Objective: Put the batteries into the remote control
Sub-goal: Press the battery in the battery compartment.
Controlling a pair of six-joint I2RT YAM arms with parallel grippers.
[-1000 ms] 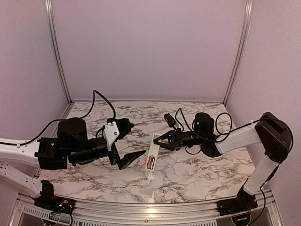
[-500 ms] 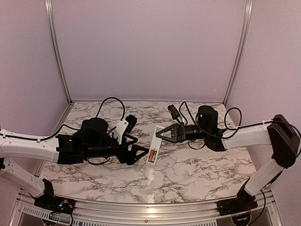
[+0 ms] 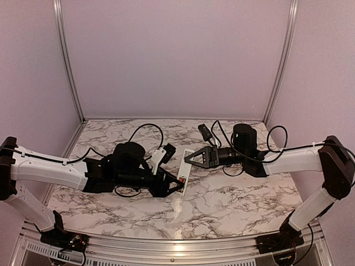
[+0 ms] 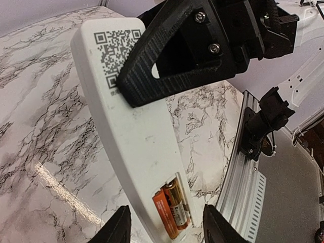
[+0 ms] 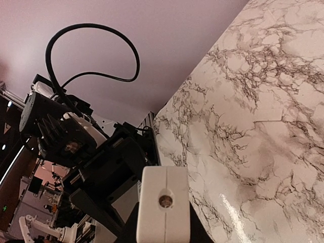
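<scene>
Left hand (image 4: 166,230) parted partway, one finger (image 4: 117,229) on either side of the lower end of the remote control (image 4: 136,136); touching it or just clear of it, cannot tell. Between those fingers, two batteries (image 4: 172,210), orange-copper, side by side in the recessed slot on the remote's back, lengthwise along the body, uncovered. Further up the same white back, a QR code (image 4: 115,48) near the far end. Right hand (image 3: 188,160) clamped on that far end, one black finger laid across the back just below the code, the other hidden under the body. Held slanted, back face up, far end raised off the counter (image 3: 233,205); lower end's contact with the counter not visible. Seen from above, lying between the two hands near the middle of the marbled counter, left arm reaching in from the left, right arm from the right. From the right wrist, only the remote's narrow white end face with a small round hole, pinched between the fingers, the left arm's dark body behind it and a black cable (image 5: 86,25) looping above. Aluminium rail (image 4: 238,167) along the counter's near edge.
</scene>
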